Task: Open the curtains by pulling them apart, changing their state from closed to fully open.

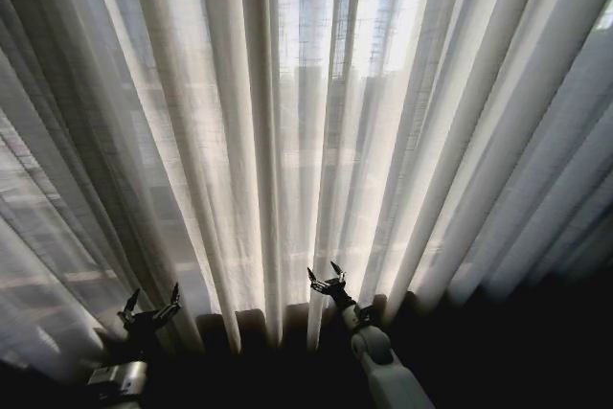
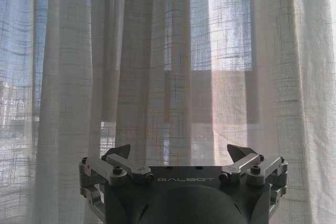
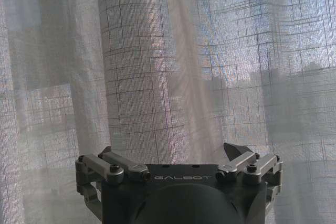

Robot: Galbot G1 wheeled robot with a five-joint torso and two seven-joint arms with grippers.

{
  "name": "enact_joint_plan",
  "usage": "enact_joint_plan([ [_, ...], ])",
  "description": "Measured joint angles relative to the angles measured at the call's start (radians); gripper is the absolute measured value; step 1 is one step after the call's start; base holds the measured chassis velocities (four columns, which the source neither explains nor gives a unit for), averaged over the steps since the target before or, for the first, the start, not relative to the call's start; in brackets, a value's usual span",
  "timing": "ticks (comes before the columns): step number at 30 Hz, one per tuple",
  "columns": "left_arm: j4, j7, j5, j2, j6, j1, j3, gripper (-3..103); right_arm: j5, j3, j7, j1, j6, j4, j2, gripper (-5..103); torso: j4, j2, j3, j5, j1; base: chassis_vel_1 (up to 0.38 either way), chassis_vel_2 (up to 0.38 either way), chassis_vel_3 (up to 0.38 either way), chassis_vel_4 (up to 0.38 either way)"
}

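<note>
Curtains (image 1: 287, 141) hang closed before both spread claws, left (image 1: 149, 306) and right (image 1: 326, 278).

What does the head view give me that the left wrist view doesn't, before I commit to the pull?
Head view alone: both arms side by side, the left gripper and right gripper, each with jaws open and raised low in front of the curtains, which hang closed across the whole width.
Left wrist view alone: a close look at the weave, with a window frame's outline showing through the fabric.
Both: the left gripper open, holding nothing, facing the pleats with light shining through.
</note>
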Motion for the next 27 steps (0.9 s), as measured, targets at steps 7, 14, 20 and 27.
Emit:
enact_joint_plan([
  [7, 0.000, 0.000, 0.000, 0.000, 0.000, 0.000, 0.000, 100, -0.028, -0.006, 0.079, 0.056, 0.006, -0.064, 0.035, 89, 0.0000, 0.000, 0.000, 0.0001, 0.000, 0.000, 0.000, 0.000, 0.000],
  [14, 0.000, 0.000, 0.000, 0.000, 0.000, 0.000, 0.000, 100, -0.028, -0.005, 0.074, 0.039, 0.009, -0.044, 0.020, 68, -0.0001, 0.000, 0.000, 0.0002, 0.000, 0.000, 0.000, 0.000, 0.000],
  [20, 0.000, 0.000, 0.000, 0.000, 0.000, 0.000, 0.000, 100, -0.030, -0.002, 0.070, 0.026, 0.009, -0.032, 0.017, 41, -0.0001, 0.000, 0.000, 0.0001, 0.000, 0.000, 0.000, 0.000, 0.000],
  [27, 0.000, 0.000, 0.000, 0.000, 0.000, 0.000, 0.000, 100, -0.011, -0.005, 0.038, 0.021, 0.014, -0.026, 0.026, 19, -0.0001, 0.000, 0.000, 0.0002, 0.000, 0.000, 0.000, 0.000, 0.000],
])
